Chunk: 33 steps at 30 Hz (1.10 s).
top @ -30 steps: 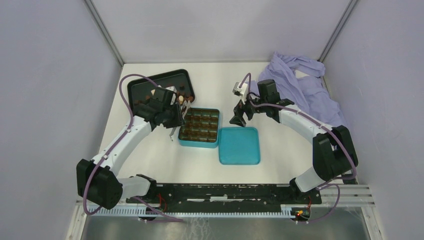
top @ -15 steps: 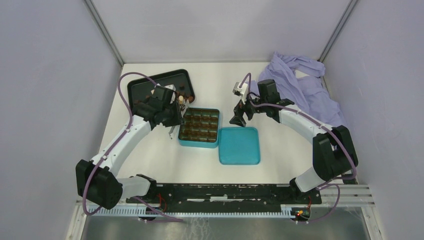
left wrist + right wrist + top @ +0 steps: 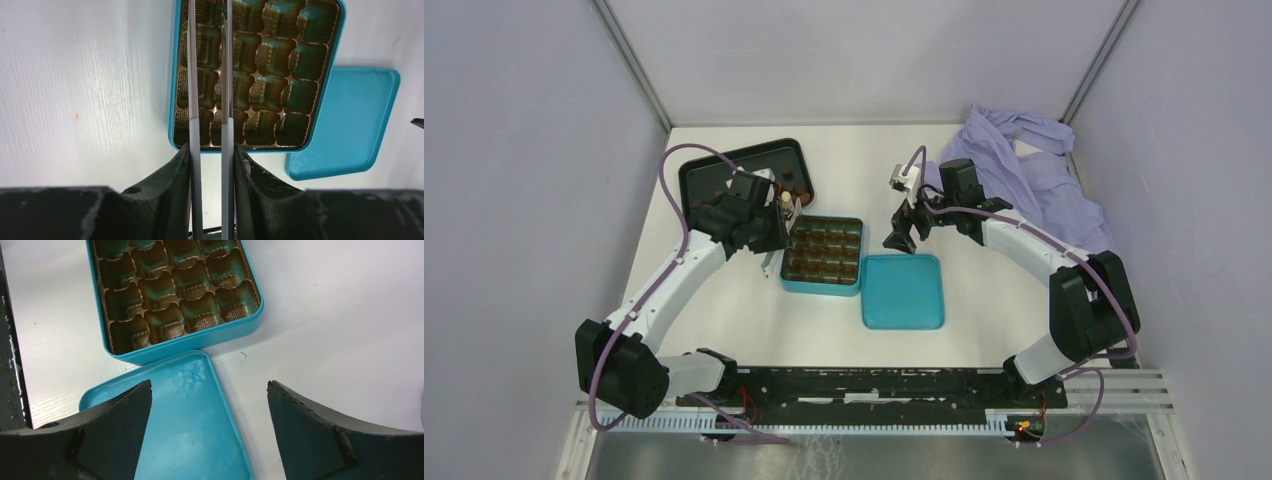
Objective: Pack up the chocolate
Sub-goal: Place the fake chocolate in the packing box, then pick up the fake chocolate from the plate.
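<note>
The left hand [image 3: 211, 155] reaches over the teal box [image 3: 200, 340], probably to fill its empty cells [image 3: 165, 292], while the released right hand [image 3: 210, 385] hovers above the lid [image 3: 185, 410].

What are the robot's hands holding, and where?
The right gripper is open, holding nothing. The left gripper has its fingers nearly together over the teal box, tips hidden, so I cannot tell what, if anything, it holds.

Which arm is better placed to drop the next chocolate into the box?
Left. The left gripper is reaching over the open teal box, beside the tray of chocolate. The right gripper hangs open and empty by the lid.
</note>
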Available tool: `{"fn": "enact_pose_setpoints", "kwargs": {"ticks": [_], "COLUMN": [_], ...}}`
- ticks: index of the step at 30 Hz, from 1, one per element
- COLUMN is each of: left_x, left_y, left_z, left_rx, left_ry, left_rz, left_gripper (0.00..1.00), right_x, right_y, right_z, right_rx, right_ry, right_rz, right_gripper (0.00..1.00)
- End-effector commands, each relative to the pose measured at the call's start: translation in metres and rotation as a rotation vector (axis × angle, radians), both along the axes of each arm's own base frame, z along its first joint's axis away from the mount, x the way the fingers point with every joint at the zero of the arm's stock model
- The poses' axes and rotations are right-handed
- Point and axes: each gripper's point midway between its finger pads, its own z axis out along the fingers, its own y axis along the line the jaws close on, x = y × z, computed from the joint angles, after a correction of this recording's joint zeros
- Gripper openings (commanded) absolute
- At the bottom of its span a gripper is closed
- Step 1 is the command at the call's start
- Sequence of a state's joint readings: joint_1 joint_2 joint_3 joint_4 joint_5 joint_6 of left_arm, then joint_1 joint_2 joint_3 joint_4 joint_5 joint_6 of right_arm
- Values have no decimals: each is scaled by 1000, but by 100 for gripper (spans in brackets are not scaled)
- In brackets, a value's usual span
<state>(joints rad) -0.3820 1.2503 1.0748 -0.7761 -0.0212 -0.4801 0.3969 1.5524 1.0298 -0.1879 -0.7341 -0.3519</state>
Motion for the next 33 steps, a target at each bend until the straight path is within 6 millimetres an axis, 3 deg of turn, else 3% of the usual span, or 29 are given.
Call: {"fn": "enact_pose_setpoints", "kwargs": {"ticks": [1,11,17,24,33], "left_x": [10,9,17,38,82], "left_y": [-4,-4,-10,-16,4], "left_z": [24,23,43,64,56], "left_rx": [-16,-16,-56,-84,-77], "left_ry": [-80,-76,-126,-171,-140], "left_rz": [-15,-18,-10,-22,-26], "left_gripper": [38,39,39,39,39], "right_x": [1,0,0,-1,1], "right_y": [3,3,3,1,-16], "right_z": [15,15,18,24,28], "right_rx": [39,40,44,49,46], "right_ry": [-41,-39,-42,-55,-68], "right_rz": [11,13,16,17,-21], "right_gripper": [91,91,91,91,92]}}
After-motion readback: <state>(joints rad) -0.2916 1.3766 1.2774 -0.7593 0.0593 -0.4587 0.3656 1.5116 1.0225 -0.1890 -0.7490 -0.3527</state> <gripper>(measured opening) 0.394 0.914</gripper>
